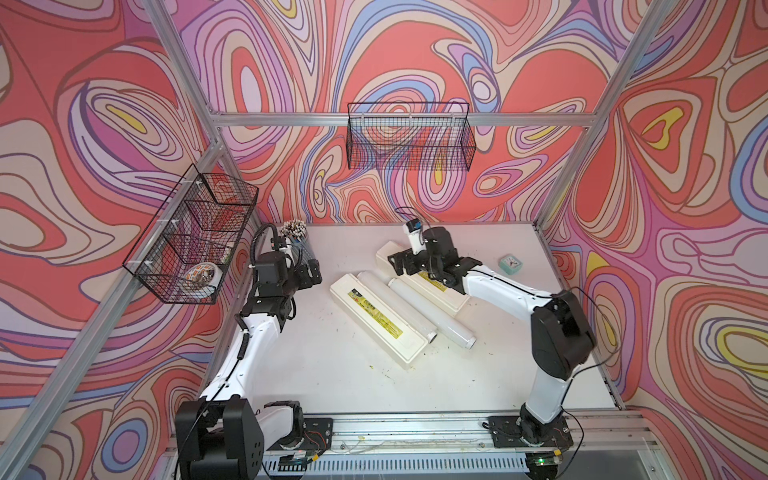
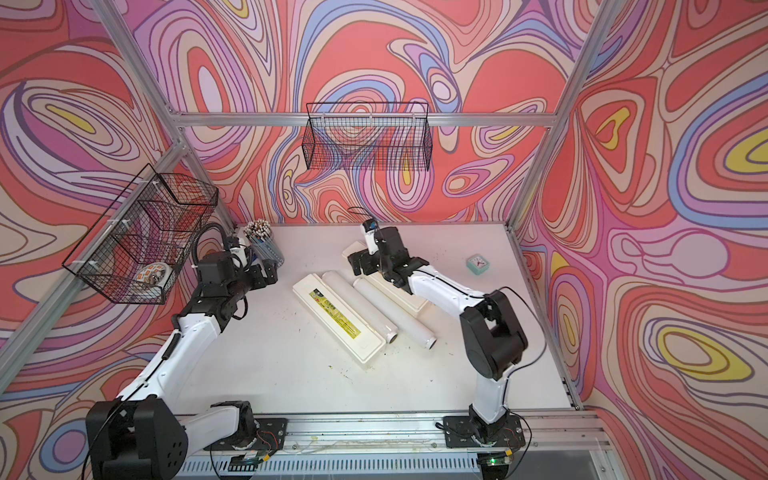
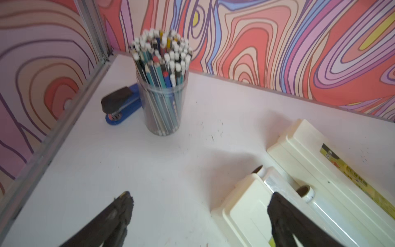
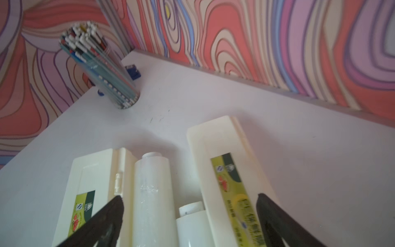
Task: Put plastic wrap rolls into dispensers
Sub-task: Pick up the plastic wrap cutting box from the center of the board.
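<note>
While right jaws hang spread over rolls (image 4: 152, 192) between dispensers (image 4: 215, 149), left jaws gape beside them.

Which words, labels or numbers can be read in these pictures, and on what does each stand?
None reads clearly.
Label on the nearer dispenser: print too small and blurred.
Label on the farther dispenser: large Chinese characters, too blurred to quote.
Dial of the small teal clock: marks too small.

2 dispensers (image 1: 347, 291) cream-white, label strips (image 1: 376, 318) yellow-black; 2 rolls (image 1: 432, 313) glossy white; stapler (image 3: 121, 104) blue-black; table (image 1: 332, 374) white; walls (image 1: 415, 50) red-pink-purple swirls.
</note>
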